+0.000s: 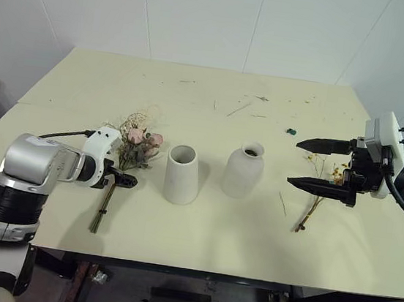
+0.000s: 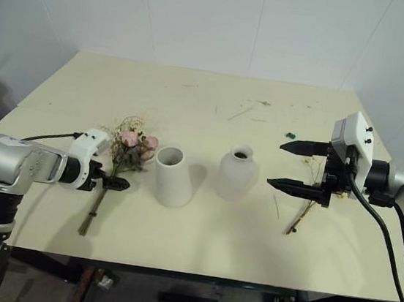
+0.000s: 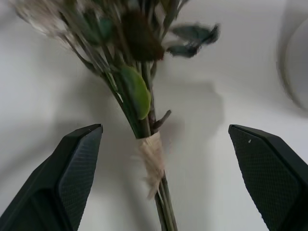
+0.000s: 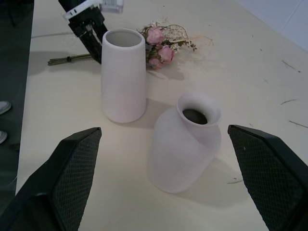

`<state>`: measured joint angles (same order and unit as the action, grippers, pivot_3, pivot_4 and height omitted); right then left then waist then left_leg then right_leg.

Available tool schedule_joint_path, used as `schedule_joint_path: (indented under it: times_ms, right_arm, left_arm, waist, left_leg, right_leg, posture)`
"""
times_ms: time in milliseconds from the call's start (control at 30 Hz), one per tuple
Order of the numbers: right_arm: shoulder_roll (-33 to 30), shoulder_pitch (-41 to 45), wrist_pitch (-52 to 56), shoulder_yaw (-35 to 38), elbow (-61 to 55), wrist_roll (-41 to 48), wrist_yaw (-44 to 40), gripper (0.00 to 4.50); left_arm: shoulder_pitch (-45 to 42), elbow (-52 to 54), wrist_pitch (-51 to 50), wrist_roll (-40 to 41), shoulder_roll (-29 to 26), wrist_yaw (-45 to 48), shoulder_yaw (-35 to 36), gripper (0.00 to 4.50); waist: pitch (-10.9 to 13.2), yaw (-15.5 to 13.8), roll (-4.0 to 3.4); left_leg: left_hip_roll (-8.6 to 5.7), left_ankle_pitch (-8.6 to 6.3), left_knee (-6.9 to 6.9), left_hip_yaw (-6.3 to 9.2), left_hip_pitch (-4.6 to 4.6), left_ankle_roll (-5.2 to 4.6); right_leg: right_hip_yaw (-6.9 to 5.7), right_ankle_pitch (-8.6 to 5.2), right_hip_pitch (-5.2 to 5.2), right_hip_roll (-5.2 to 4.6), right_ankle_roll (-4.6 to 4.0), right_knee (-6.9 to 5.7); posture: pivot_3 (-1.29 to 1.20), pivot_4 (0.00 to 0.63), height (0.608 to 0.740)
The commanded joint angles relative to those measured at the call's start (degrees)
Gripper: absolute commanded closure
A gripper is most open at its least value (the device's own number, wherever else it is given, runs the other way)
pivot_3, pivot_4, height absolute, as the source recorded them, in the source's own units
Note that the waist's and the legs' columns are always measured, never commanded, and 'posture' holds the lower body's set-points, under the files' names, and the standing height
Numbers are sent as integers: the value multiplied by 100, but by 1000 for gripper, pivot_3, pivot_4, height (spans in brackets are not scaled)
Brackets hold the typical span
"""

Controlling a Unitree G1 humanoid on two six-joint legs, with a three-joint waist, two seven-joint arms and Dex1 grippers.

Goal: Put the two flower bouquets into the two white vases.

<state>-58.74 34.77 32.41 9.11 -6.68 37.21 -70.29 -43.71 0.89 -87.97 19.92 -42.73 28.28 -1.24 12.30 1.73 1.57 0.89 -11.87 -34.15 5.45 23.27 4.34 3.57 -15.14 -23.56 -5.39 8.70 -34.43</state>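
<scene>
A: Black-fingered left gripper [image 1: 117,178] at lower left of frame, spread wide, empty, straddling the tied stems of the rose bouquet [image 1: 137,147]. Blooms lying just left of the cone vase [image 1: 182,174].

B: Risks there?

A: Could close off the binding and catch only a few stems, so the bunch may splay or slip. Could also swing the blooms into the cone vase on the lift, being so near. Light-looking vase, easily knocked.

B: Further right?

A: Round vase [image 1: 244,171] at centre, close beside the cone one, a slim gap between. Narrow neck, so little margin for thin stems. Likely to snag on the rim.

B: And the right side?

A: Yellow bouquet [image 1: 304,219] flat on the table [image 1: 217,86] at centre right, well apart from both vases. Right gripper [image 1: 295,162] hanging above it, gaping fully, holding nothing, aimed towards the round vase. Sparse, wiry stems, hard to pinch, may be pressed flat or snapped. Might scatter more debris too.

B: Room to move?

A: Plenty across the upper half of the frame: bare tabletop, only scraps and a small green bit [image 1: 291,131] at upper right. Tighter along the bottom, with rose stem ends reaching towards the front edge. Right edge close behind the right gripper. Best to lift high, then come down from above each mouth.
</scene>
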Motion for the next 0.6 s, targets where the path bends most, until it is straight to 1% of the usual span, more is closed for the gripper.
schedule_joint_path:
  times_ms: [33, 100, 200, 500, 600]
  right_arm:
    - [-33, -25, 26, 256, -197, 78, 79, 17]
    - [-44, -59, 40, 286, -217, 76, 108, 0]
    - [-52, -94, 84, 342, -266, 104, 169, 0]
    - [-10, -119, 85, 405, -276, 96, 312, 0]
    - [7, -199, 90, 455, -331, 112, 375, 0]
  left_arm:
    - [-184, -170, 139, -121, 37, -137, -9, 194]
    - [-220, -269, 134, -155, 15, -186, -114, 623]
    - [-236, -257, 69, -163, -59, -185, -228, 1571]
    - [-293, -425, 368, -264, 22, -340, -85, 4365]
    - [-426, -573, 733, -318, 159, -413, 57, 4422]
  waist:
    - [0, -7, 0]
    - [0, -7, 0]
    - [0, -9, 0]
    - [0, -10, 0]
    - [0, -14, 0]
  left_leg:
    - [0, 0, 0, 0, 0, 0]
    - [-1, 0, 0, 0, -1, 0]
    - [-1, 0, -1, 0, 0, 0]
    - [-1, 0, -1, 0, 0, 0]
    - [-1, 0, -1, 0, 0, 1]
  right_leg:
    - [0, 0, 0, 0, 0, 0]
    - [0, 0, 1, -1, 0, 0]
    - [0, 0, 1, -1, 1, 0]
    - [0, 0, 1, -1, 1, 0]
    - [0, 0, 1, -2, 1, 0]
  posture:
    - [0, 150, 740]
    - [0, 150, 740]
    - [0, 150, 740]
    - [0, 150, 740]
    - [0, 150, 740]
